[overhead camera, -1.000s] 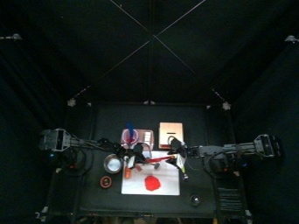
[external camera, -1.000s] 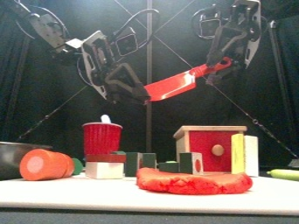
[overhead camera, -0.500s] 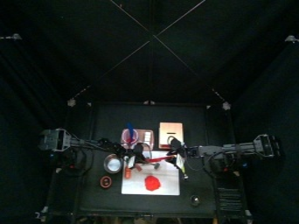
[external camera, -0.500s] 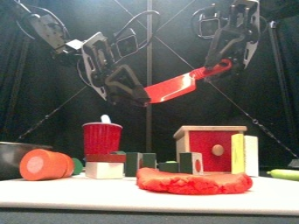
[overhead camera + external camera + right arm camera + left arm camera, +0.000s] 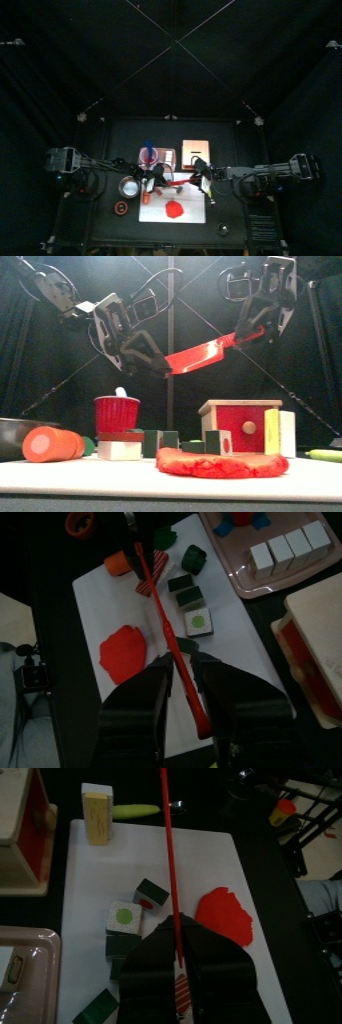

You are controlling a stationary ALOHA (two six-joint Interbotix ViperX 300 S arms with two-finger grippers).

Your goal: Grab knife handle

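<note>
A small knife with a red blade (image 5: pixel 201 353) hangs in the air above the table, slanting between both arms. My left gripper (image 5: pixel 158 364) is shut on the blade's lower end, and the blade runs as a thin red line (image 5: pixel 166 848) out from its jaws. The knife handle (image 5: pixel 242 336), slim and red, lies between the jaws of my right gripper (image 5: pixel 249 334). In the right wrist view the handle (image 5: pixel 197 712) runs down the middle of the half-closed right gripper (image 5: pixel 185 662), with a narrow gap on each side. From above, both grippers meet over the board (image 5: pixel 187 208).
Below lie the white board (image 5: pixel 227 858), a red blob (image 5: pixel 221 463), a red cup (image 5: pixel 118 413), a wooden box with a red front (image 5: pixel 241 424), an orange round piece (image 5: pixel 54 443), green blocks (image 5: pixel 124 918) and a tray (image 5: pixel 287 557).
The right gripper's jaws have narrowed around the knife handle. The left gripper and the knife have stayed where they were.
</note>
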